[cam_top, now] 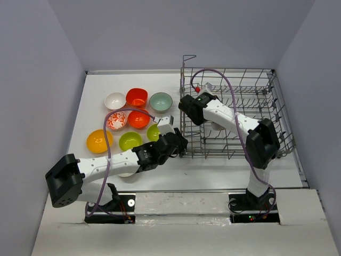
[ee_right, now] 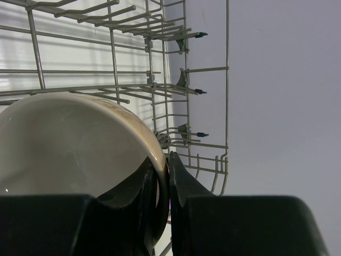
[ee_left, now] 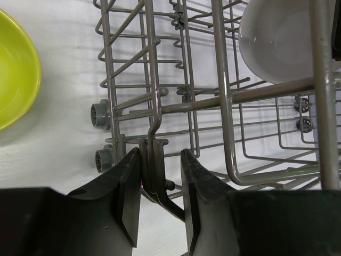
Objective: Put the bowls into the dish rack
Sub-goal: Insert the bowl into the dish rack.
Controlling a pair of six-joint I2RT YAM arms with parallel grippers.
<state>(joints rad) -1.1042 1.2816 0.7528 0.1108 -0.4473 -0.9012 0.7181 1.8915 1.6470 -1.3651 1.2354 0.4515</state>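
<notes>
Bowls (cam_top: 138,118) sit in a loose cluster on the table (cam_top: 213,173), off to the left of my left end effector (ee_left: 160,157), with the lime bowl (ee_left: 16,69) nearest it. One white bowl (ee_right: 69,144) is already inside the dish rack (cam_top: 224,152), pinched by its rim in my right end effector (ee_right: 162,166), whose jaws are all but closed with the thin wall between them. The left end effector stands partly open astride an upright wire at the rack's near corner. One pad touches the wire and the other shows a gap, so I cannot tell whether it truly clamps. I judge these bowls light but hard, glossy and slippery, and likely to chip against the metal tines. The rim is the place to take them, one finger inside and one outside, seated deep so the bowl does not pivot. The rack looks stiff and would probably scrape or slide rather than give.
</notes>
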